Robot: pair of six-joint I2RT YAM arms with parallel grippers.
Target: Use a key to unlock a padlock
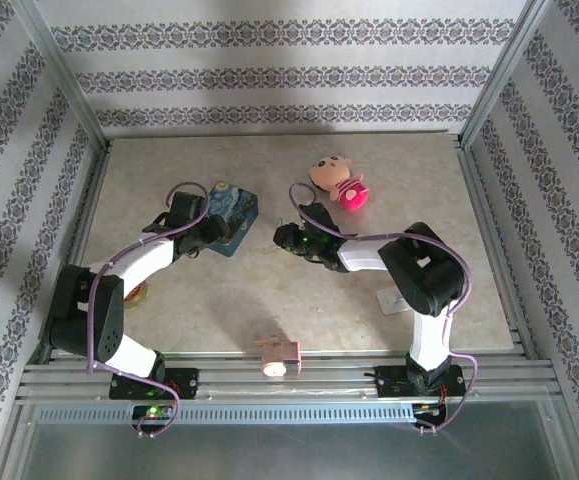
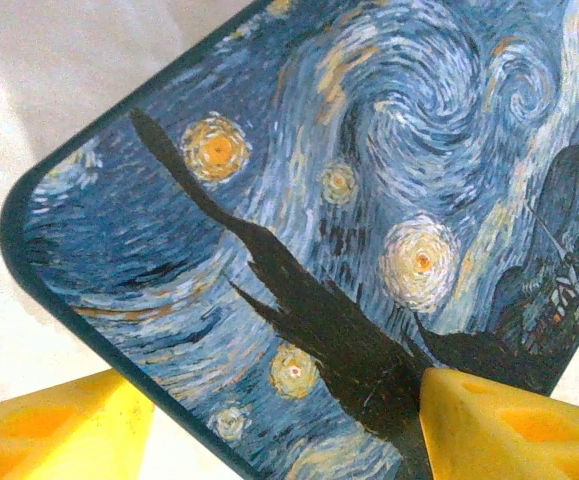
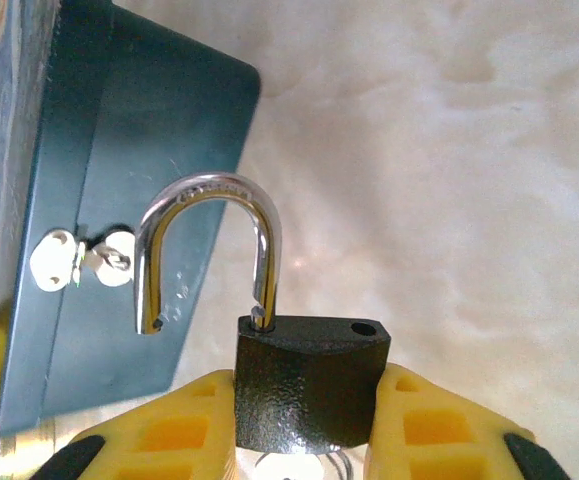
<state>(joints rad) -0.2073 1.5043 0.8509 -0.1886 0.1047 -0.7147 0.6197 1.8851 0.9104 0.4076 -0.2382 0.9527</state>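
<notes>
Right gripper point(image 3: 307, 425) clamping one padlock point(image 3: 309, 385), shackle open

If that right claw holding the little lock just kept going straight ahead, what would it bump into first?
Probably the blue tin: the open shackle of the padlock leads the right claw and overlaps the tin's dark side near its latch. Depth is unclear, so it might just skim the corner.

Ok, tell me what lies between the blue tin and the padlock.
Only a bare strip of table, seen in the top view, separates the blue tin from the padlock in the right gripper.
</notes>
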